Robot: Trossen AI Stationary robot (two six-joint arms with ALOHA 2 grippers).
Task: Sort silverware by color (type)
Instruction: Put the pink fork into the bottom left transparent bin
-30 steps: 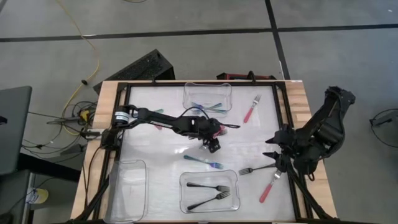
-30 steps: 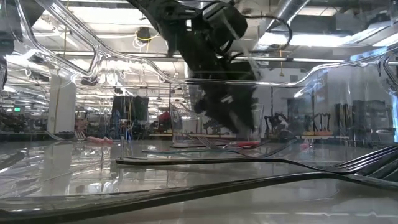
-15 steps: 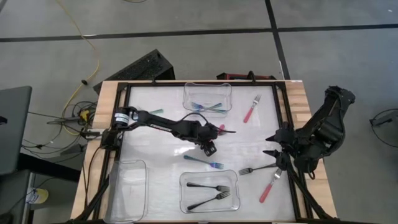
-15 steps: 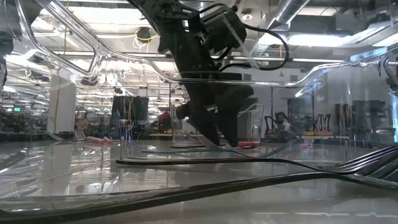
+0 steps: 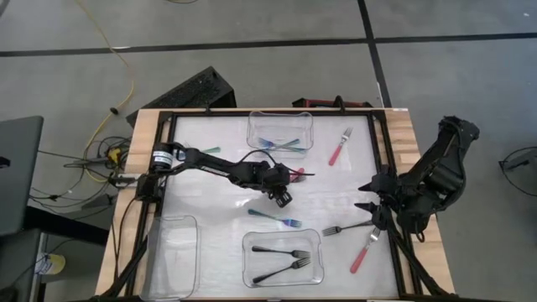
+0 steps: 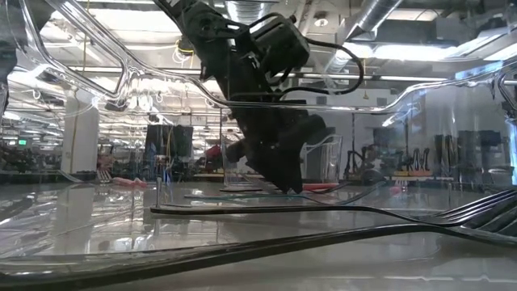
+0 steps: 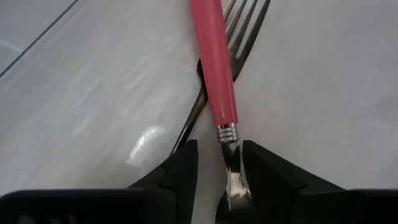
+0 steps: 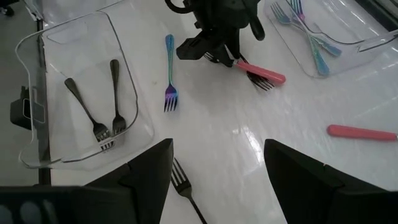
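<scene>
A red-handled fork (image 7: 214, 62) with a silver neck lies on the table's middle. Its handle crosses a black fork (image 7: 247, 25); both also show in the high view (image 5: 295, 174) and the right wrist view (image 8: 264, 73). My left gripper (image 7: 221, 165) is low over them (image 5: 283, 193), part open around the red fork's neck. My right gripper (image 8: 214, 186) waits part open and empty at the table's right (image 5: 369, 201). A teal fork (image 5: 275, 218), a black fork (image 5: 344, 228) and two more red forks (image 5: 362, 250) (image 5: 339, 148) lie loose. My left gripper has the red fork's silver neck (image 7: 231, 163) between its two fingers, just behind the ribbed collar at the handle's end. The fingers come slanting down from the table's left and lie along the fork. The fork lies on the table, its handle across the black fork.
A clear bin (image 5: 252, 126) at the far edge holds teal forks. A clear bin (image 5: 247, 268) at the near edge holds two black forks. A third clear bin (image 5: 174, 252) stands at the near left. A black frame (image 5: 376, 151) runs round the work surface.
My left gripper has gone a little toward the table's left edge and down, onto the red fork's neck.
</scene>
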